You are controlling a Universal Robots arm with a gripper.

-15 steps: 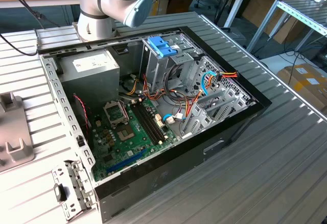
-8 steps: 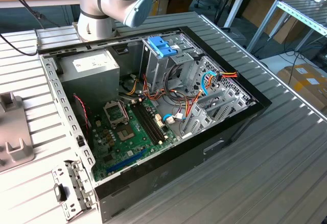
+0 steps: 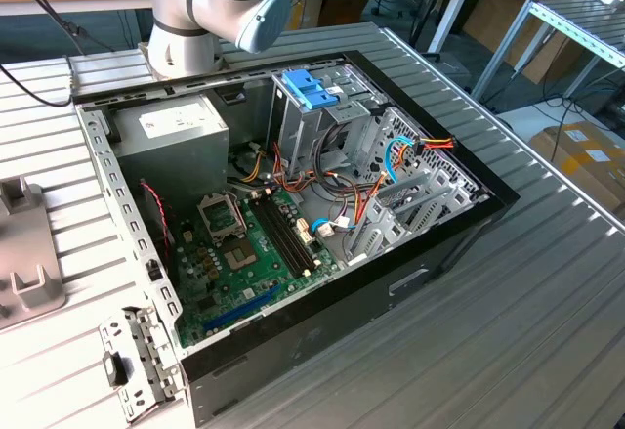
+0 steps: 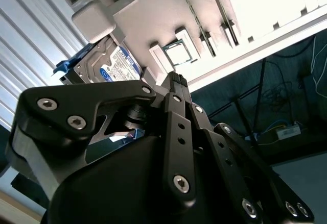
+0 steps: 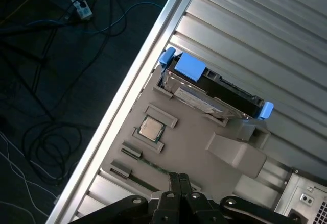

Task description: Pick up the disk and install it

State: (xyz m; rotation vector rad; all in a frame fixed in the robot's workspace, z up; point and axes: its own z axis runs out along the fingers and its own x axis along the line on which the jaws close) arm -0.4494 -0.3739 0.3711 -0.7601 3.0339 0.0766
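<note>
The gripper (image 5: pixel 177 176) hangs clear of the grey fixture tray (image 5: pixel 196 127) with fingers pressed together on nothing, while the disk (image 5: pixel 214 89) sits slotted in that tray, near its processor chip (image 5: pixel 152 128).

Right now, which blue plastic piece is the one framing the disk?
The light-blue rail bracket around the disk on the grey holder; the other blue piece, with two paddle tabs, sits atop the drive cage inside the computer case.

Gripper (image 5: pixel 177 177) hovers; fingertips pressed together, holding nothing.
</note>
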